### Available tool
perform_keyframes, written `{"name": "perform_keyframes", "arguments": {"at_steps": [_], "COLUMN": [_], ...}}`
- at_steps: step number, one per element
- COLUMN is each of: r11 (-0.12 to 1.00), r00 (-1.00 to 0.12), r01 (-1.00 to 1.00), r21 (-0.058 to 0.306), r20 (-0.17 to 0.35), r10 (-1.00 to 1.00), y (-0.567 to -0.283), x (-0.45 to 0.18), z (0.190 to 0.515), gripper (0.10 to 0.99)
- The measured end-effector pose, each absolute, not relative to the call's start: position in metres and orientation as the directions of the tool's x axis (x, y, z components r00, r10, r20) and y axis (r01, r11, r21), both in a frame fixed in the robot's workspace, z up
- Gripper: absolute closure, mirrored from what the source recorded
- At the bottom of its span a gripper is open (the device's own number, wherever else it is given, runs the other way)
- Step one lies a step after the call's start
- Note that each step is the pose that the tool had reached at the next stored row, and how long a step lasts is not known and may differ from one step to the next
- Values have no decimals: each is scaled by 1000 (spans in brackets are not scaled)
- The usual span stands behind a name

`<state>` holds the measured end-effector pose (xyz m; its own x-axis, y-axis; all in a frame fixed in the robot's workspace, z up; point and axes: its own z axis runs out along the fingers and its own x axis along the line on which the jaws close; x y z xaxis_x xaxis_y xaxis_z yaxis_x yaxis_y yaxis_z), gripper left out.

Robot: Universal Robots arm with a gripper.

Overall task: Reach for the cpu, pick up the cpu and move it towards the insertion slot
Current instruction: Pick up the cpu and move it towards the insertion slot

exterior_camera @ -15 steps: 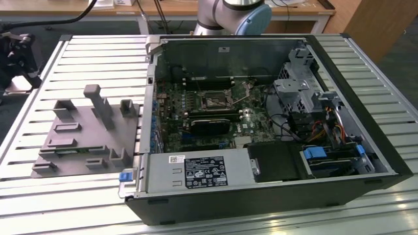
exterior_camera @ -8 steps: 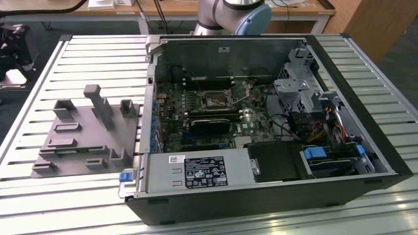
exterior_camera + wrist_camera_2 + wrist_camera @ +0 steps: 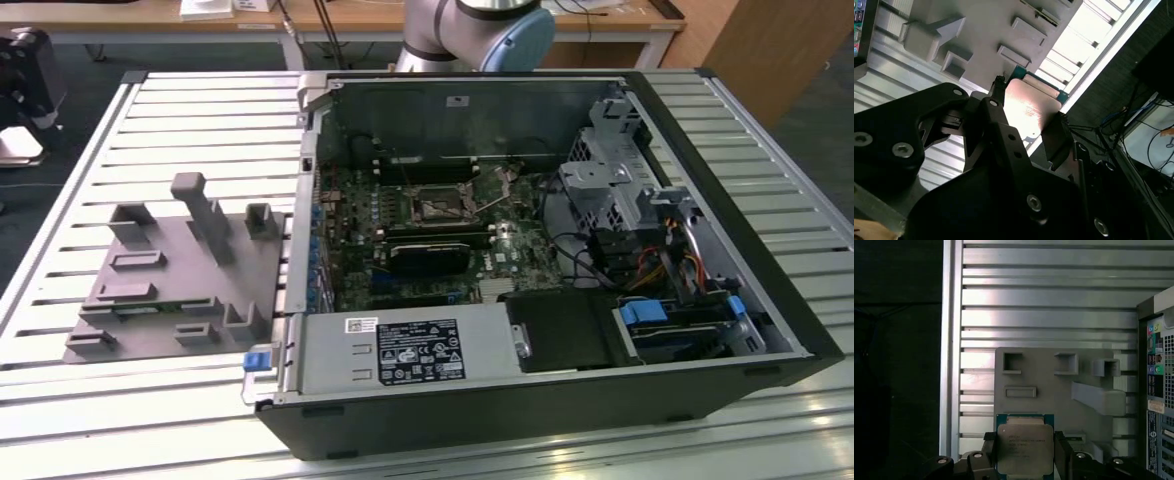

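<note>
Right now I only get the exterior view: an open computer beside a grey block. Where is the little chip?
Observer: In both wrist views the pincer is shut on the cpu, one finger on each side.
Operator: Is it over the computer?
Observer: No. The first wrist view shows the grey fixture beneath it, and the chip's silvery top faces that camera.
</note>
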<state>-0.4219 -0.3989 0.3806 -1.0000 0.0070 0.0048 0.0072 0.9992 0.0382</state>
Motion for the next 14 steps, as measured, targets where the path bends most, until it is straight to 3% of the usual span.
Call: {"name": "perform_keyframes", "arguments": {"at_steps": [14], "r11": [999], "r00": [-1000], "r01": [7], "r21": [38], "r20": [5], "r10": [7], "y": [-398], "x": [-413], "z": [398], "gripper": [545]}}
